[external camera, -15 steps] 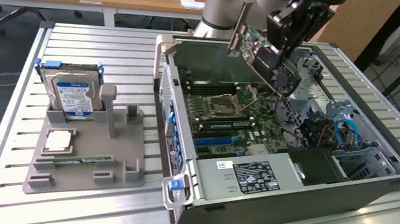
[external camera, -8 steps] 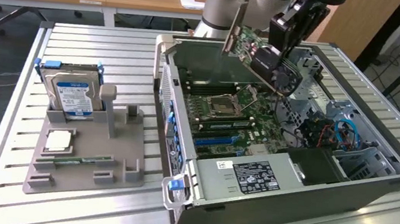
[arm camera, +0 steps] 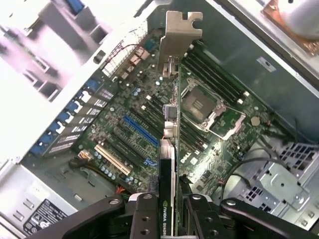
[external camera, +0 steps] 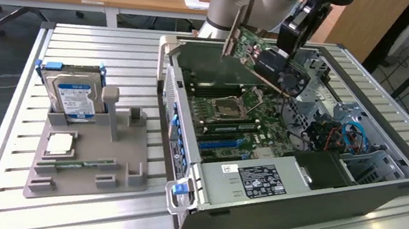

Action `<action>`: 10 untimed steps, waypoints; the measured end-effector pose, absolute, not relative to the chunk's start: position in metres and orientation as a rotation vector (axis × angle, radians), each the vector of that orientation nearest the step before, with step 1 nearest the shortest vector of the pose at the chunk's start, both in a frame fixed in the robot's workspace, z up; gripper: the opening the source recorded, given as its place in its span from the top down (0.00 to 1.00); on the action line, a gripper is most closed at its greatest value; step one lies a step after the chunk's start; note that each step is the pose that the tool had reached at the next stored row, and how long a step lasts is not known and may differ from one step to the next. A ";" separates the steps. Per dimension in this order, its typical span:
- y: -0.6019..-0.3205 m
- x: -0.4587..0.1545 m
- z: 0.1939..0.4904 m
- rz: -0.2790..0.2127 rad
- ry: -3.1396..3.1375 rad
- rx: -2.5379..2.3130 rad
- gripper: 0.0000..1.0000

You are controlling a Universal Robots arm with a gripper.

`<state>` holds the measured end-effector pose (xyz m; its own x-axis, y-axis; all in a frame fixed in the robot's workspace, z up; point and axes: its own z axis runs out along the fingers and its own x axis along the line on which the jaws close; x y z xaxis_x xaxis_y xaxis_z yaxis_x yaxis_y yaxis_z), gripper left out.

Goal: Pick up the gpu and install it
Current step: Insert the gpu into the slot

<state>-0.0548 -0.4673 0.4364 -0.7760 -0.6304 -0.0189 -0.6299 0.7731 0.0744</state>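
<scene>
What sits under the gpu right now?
Held by the gripper, the gpu hangs over the motherboard in the open case: blue slot and processor socket show beside it. The board strip directly beneath its edge is covered.

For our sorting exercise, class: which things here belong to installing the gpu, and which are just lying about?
Job in hand: gpu, held in the pincer; open computer case; motherboard.
Lying about: hard drive; processor chip; memory stick; grey holder beneath them.

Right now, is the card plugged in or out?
Out. The gpu hangs tilted in the gripper above the motherboard, touching no slot.
</scene>
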 end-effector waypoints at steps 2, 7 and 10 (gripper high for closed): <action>-0.467 -0.055 0.436 -0.119 -2.930 1.104 0.74; -0.467 -0.055 0.436 -0.118 -2.874 1.232 0.74; -0.467 -0.055 0.436 -0.117 -2.837 1.311 0.74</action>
